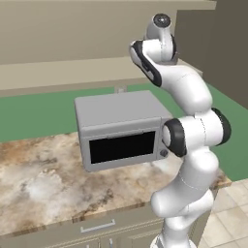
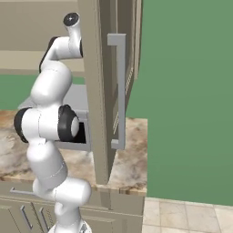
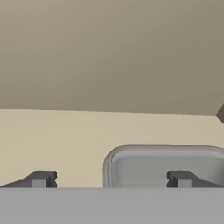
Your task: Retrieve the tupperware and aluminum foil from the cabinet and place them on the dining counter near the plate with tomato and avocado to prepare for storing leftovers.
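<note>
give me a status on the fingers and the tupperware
Gripper open, fingers spread wide, holding nothing. Tupperware on the cabinet shelf just ahead, offset toward the right finger. Nothing between fingers and tupperware.

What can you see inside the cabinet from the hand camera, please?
A grey tupperware sits on the pale shelf, with the open gripper facing it. Its near edge is hidden behind the gripper, and no foil box can be seen here.

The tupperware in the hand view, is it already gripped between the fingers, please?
No, the tupperware rests on the cabinet shelf while the gripper stands wide open.
</note>
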Robot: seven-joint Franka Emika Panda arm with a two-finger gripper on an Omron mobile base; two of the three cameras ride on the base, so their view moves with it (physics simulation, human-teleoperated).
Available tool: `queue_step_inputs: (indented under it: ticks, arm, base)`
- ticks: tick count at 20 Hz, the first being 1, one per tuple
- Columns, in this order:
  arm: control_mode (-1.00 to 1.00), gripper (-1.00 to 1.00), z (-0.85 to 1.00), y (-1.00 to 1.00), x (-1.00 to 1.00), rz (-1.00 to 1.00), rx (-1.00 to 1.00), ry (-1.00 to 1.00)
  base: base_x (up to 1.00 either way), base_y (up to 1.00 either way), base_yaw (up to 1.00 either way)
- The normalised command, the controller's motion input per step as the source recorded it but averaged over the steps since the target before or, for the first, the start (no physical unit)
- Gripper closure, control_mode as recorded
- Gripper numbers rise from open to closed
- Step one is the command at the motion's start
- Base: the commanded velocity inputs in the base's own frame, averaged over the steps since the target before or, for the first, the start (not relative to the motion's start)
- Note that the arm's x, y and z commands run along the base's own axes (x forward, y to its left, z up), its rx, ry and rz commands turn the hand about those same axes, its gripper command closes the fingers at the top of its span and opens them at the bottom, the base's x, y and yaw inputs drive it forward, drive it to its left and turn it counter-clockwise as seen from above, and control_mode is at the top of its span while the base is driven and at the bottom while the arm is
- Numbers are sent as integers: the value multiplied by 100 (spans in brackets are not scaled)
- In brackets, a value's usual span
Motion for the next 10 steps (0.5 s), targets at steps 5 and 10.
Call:
queue_step_inputs:
  ticks: [5,10]
  arm:
    - [-100,-100,-21,-1,30,0,0,1]
    - [-100,100,-26,-12,4,0,0,3]
  base:
    - [0,0,0]
    - [0,0,0]
